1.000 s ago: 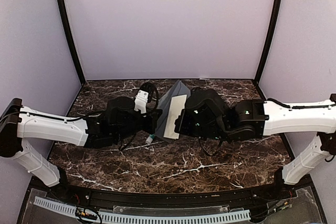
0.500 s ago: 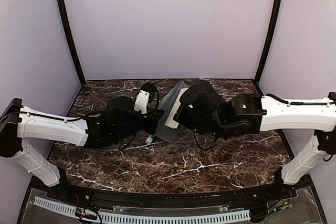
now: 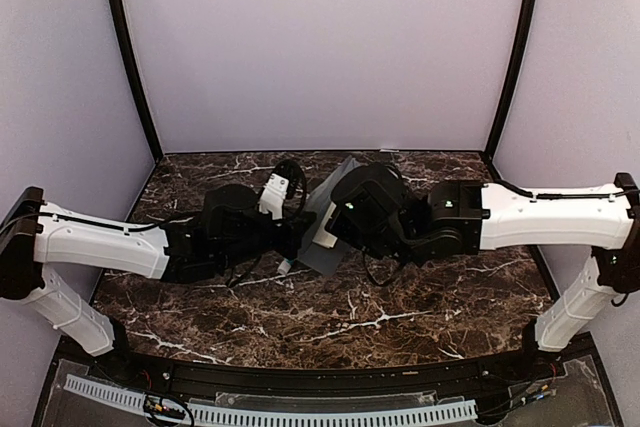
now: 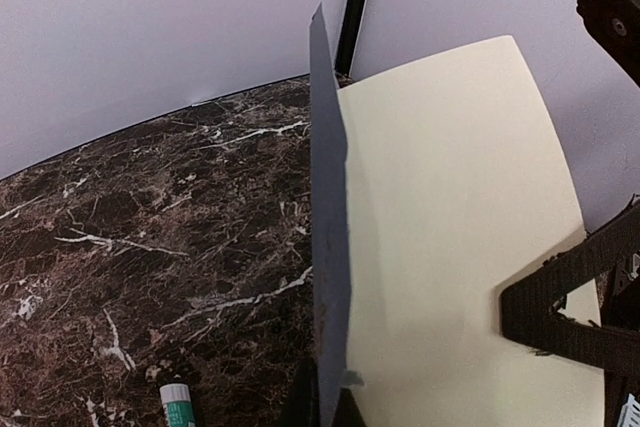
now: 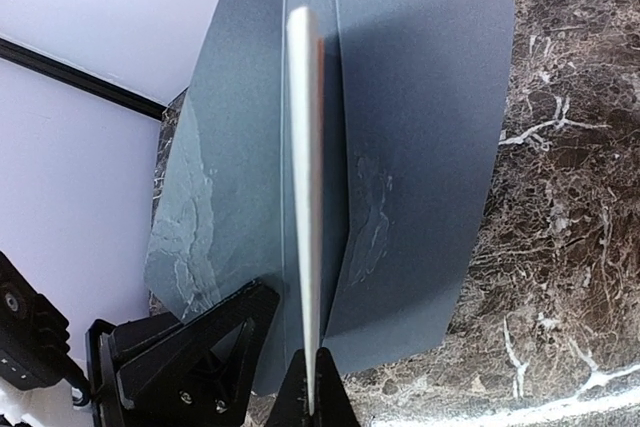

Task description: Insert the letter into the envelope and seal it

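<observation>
My left gripper [image 3: 297, 237] is shut on the lower edge of the dark blue-grey envelope [image 3: 325, 202] and holds it upright above the table. In the left wrist view the envelope [image 4: 328, 227] shows edge-on, clamped at my left gripper [image 4: 322, 409]. My right gripper [image 3: 336, 232] is shut on the pale tan letter [image 3: 324, 235]. It holds the letter edge-on [image 5: 304, 197] against the envelope's face [image 5: 420, 137], clamped at my right gripper [image 5: 316, 392]. The letter [image 4: 450, 247] lies right beside the envelope. I cannot tell whether it sits inside the pocket.
A small white-and-green glue stick [image 4: 178, 405] lies on the dark marble table [image 3: 330, 317] just below the envelope, also in the top view [image 3: 285, 267]. Purple walls and black posts close the back and sides.
My right arm has moved left and a little back with the letter, bringing it against the envelope. The left arm and envelope have barely moved.
</observation>
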Action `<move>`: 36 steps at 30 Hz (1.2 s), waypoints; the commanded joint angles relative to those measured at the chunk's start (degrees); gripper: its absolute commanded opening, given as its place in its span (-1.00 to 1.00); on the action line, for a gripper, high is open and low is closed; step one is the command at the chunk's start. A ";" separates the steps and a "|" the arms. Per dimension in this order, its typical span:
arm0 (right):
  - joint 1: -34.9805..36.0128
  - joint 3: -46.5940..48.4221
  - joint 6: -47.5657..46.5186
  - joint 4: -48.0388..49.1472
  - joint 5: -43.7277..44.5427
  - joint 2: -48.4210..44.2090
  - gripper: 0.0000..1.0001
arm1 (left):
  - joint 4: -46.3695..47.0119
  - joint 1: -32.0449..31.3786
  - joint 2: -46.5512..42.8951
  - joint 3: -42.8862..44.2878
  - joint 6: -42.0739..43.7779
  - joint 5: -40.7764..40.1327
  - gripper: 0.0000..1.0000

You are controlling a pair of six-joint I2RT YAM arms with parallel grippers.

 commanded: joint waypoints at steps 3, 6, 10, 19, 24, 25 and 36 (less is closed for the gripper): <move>-0.70 1.73 1.56 0.38 -0.66 0.68 -1.00 | 1.94 -1.19 0.73 0.31 1.88 -0.16 -1.00; -1.06 1.98 1.53 0.42 -1.08 1.21 -1.00 | 1.81 -2.13 1.45 0.97 2.98 -0.82 -1.00; -1.08 2.93 2.54 -1.19 -1.07 2.04 -1.00 | 1.60 -4.32 2.58 2.04 4.82 -3.92 -1.00; -1.12 3.50 4.04 -3.49 -1.33 2.91 -1.00 | 1.20 -6.13 3.56 3.03 5.56 -7.09 -1.00; -1.19 2.22 4.43 -3.09 -1.13 2.33 -1.00 | 1.23 -6.17 3.42 3.03 5.40 -7.02 -1.00; -1.15 1.97 4.66 -3.06 -1.19 2.27 -1.00 | 1.22 -6.17 3.40 3.03 5.23 -7.01 -1.00; -1.22 0.48 5.93 -3.31 -1.94 2.59 -1.00 | 1.78 -6.17 2.88 2.64 4.09 -5.37 -1.00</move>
